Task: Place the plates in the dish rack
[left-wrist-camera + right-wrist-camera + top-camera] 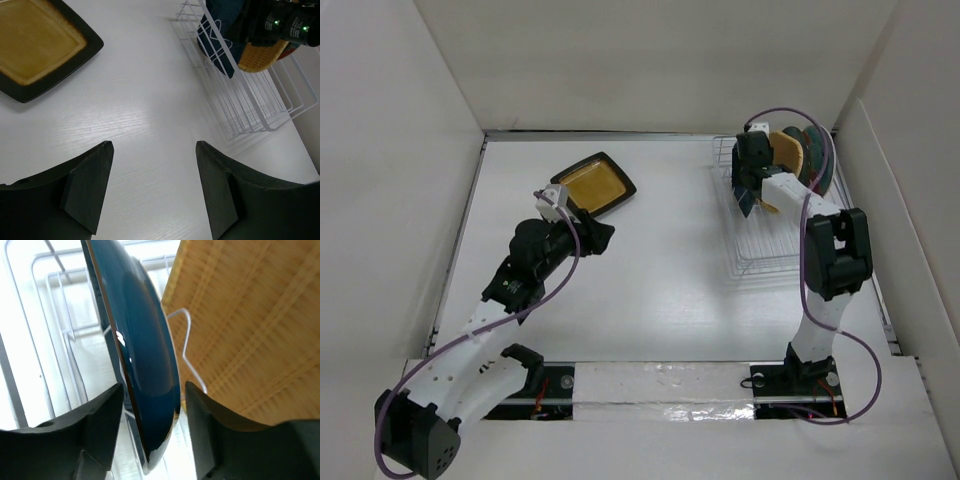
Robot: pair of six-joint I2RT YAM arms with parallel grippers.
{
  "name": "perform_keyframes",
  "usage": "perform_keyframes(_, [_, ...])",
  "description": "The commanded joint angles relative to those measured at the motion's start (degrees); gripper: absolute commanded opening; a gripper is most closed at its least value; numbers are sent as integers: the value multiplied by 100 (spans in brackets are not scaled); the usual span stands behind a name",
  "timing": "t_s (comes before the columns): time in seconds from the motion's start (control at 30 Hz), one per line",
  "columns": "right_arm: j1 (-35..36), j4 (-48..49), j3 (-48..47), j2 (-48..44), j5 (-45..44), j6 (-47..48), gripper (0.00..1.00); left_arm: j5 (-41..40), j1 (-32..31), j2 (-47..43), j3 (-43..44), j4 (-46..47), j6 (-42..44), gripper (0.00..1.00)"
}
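Left wrist view: left jaws wide apart, released, nothing between them, hovering over bare tabletop (150, 115). Farther out at 10 o'clock the black-rimmed square plate (35, 45) with the yellow centre lies flat on the tabletop, well apart from the rack (260, 110) at 1 o'clock. That plate is not yet loaded.

Top view: the square plate sits around 11 o'clock, the rack around 2 o'clock with the right arm reaching into it.

Right wrist view: right jaws straddle the rim of the blue plate (150, 365), which stands on edge among the rack wires. One side looks to touch it and there is a thin gap on the other, so I cannot tell if it is gripped or let go. The wooden plate (250, 315) is just beside it at 3 o'clock, with a prong between them.

Risks, my judgement:
- The blue plate may not be fully seated. If the jaws pull away crooked, one side could drag the glossy rim, tipping the plate onto the wooden one or lifting it out.
- A snag on a wire could shift the whole rack.
- The square plate lies flat with a low rim, so the left jaws may just shove it toward 12 o'clock instead of catching the edge.
- If the left arm carries it over while the right arm is in the rack, the arms could collide.
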State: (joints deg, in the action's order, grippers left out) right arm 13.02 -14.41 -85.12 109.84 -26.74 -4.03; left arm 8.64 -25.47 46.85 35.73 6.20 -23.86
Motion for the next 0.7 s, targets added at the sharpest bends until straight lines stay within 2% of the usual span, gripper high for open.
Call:
perform_keyframes(0.0, [-62, 668, 258, -507, 283, -387, 61, -152, 43, 166, 356, 251, -304, 64])
perform_keyframes(0.03, [-62, 807, 346, -629, 362, -457, 69, -240, 43, 210, 382, 233, -321, 65])
perform_keyframes(0.17, [-62, 1072, 724, -1401, 993, -660, 84, -574, 348, 544, 488, 312, -496, 70])
perform_keyframes(0.27, [-62, 1326, 1154, -1833, 1450, -774, 92, -120, 849, 1035, 689, 391, -532, 71])
perform_keyframes(0.3, [-62, 1379, 1295, -2139, 1557, -801, 96, -22, 1217, 1150, 716, 461, -593, 71])
perform_keyframes(0.43, [-115, 2037, 2095, -2941, 1909, -941, 98, 207, 1791, 1808, 752, 716, -866, 71])
perform_keyframes(0.67, [-221, 2593, 2992, -4065, 2498, -1179, 99, -152, 1958, 3408, 1515, 646, -743, 72])
